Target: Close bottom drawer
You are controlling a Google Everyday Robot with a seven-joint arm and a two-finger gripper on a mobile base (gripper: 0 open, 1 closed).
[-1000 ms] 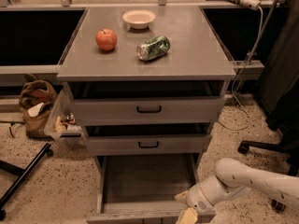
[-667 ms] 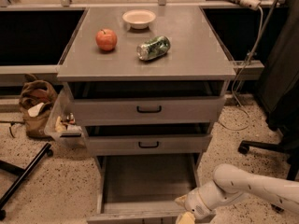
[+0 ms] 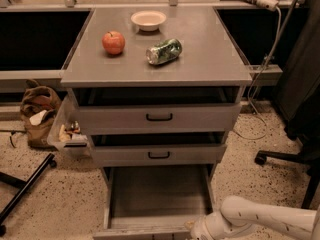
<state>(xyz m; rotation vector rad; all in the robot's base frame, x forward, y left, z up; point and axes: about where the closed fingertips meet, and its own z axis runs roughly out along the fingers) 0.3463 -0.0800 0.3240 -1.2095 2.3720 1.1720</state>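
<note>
The bottom drawer [image 3: 156, 196] stands pulled far out of the cabinet, its front panel at the frame's lower edge. My gripper [image 3: 196, 231] sits at the right end of that panel, near the corner; it is open. My worry is that a push from so far off-centre could skew the tray on its runners and jam it, or the gripper could slide off the plain front. The tray looks empty. On the counter [image 3: 210, 64], the white bowl [image 3: 148, 20] appears empty too, near an apple [image 3: 113, 42] and a tipped can [image 3: 164, 51]. A clear bin [image 3: 67, 134] on the cabinet's left side holds small items I can't identify.
</note>
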